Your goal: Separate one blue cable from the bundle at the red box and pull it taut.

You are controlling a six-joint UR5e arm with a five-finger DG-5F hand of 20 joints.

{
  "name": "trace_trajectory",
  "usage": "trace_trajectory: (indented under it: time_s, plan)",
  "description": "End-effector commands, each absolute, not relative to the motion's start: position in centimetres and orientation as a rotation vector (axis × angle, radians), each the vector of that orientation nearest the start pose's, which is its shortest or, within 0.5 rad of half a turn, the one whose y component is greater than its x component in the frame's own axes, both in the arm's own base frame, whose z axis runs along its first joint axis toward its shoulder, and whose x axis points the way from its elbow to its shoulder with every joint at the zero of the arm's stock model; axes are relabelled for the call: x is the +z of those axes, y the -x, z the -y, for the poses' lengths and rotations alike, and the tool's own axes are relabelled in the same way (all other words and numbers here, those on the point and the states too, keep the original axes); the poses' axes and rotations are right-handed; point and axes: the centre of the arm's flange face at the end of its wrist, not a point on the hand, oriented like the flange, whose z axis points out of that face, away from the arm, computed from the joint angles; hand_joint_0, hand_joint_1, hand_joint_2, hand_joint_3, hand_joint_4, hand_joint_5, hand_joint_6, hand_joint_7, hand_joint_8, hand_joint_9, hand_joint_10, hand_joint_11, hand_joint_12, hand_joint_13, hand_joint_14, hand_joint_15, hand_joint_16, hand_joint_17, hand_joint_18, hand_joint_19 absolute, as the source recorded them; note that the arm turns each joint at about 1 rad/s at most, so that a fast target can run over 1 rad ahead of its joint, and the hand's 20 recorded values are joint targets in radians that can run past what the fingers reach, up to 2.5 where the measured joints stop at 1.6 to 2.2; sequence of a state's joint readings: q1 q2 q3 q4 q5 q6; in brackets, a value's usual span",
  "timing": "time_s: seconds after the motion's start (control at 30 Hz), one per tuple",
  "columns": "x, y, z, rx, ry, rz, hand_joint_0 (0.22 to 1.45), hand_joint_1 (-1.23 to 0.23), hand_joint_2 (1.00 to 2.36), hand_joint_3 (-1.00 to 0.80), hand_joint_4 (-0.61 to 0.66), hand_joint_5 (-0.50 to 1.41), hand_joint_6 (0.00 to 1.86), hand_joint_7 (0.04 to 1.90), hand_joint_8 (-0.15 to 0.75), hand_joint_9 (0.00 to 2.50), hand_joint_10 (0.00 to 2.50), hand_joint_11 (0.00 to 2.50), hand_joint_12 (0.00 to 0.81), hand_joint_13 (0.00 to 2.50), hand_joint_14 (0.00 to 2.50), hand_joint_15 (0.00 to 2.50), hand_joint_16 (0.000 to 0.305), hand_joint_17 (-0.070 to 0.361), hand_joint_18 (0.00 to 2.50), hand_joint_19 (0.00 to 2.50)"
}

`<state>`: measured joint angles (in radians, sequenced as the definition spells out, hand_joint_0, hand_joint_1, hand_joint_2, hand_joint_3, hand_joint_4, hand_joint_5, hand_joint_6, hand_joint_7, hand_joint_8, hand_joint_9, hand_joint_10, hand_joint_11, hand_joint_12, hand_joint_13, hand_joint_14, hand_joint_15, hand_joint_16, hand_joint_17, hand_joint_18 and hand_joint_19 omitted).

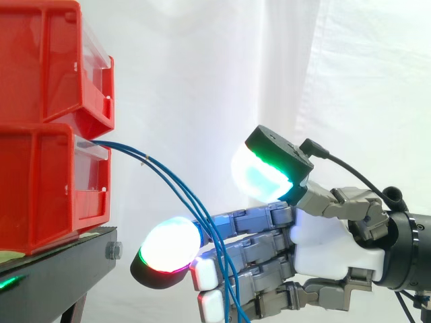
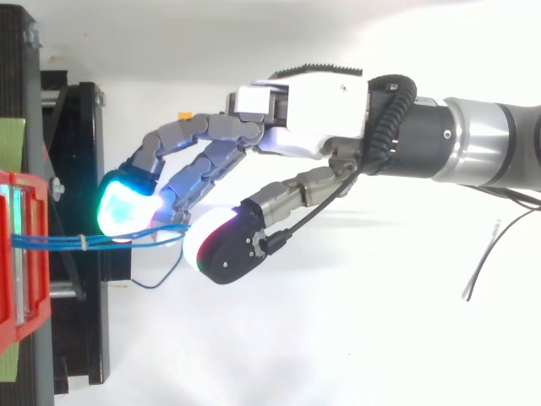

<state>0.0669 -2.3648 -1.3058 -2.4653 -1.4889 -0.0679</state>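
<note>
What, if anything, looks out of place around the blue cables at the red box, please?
Nothing looks damaged, but the blue cables hang slack from the lower red box down past the hand rather than taut, and in the top view one strand loops loose away from the bundle.

Two bins are stacked at the left of the side view: upper bin (image 1: 47, 60) on lower bin (image 1: 40, 188), which rests on the stand (image 1: 60, 259). The cable bundle (image 1: 135, 153) leaves the lower bin's front and runs right and down to the hand (image 1: 323, 235). The hand is right of the bins, apart from them, and lower than the bundle's exit. The bundle crosses the hand, probably touching it, but that is hard to tell. Curtain (image 1: 202, 67) behind all. In the top view a loose strand (image 2: 156, 279) loops out beside the bundle, just off the stand's edge.
</note>
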Motion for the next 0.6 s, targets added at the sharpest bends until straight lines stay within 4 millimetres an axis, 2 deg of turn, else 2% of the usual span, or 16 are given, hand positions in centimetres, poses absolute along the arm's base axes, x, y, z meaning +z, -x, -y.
trace_trajectory:
  time_s: [0.0, 0.33, 0.57]
  plan:
    - [17.8, -76.2, 9.1, 1.22, -1.068, -1.12, 0.58, -0.68, 1.0, -0.5, 0.28, -0.2, 0.5, 0.85, 0.346, 0.81, 0.01, 0.76, 0.372, 0.91, 0.02, 0.57, 0.037, 0.082, 0.66, 0.45]
    - [18.1, -76.3, 9.6, 1.252, -1.058, -1.129, 0.59, -0.7, 1.0, -0.5, 0.28, -0.2, 0.5, 0.86, 0.341, 0.81, 0.01, 0.78, 0.375, 0.92, 0.02, 0.58, 0.037, 0.083, 0.67, 0.46]
    - [19.5, -77.0, 9.5, 1.26, -1.045, -1.124, 0.59, -0.7, 1.0, -0.49, 0.28, -0.2, 0.5, 0.86, 0.339, 0.81, 0.01, 0.79, 0.371, 0.92, 0.02, 0.59, 0.037, 0.083, 0.68, 0.46]
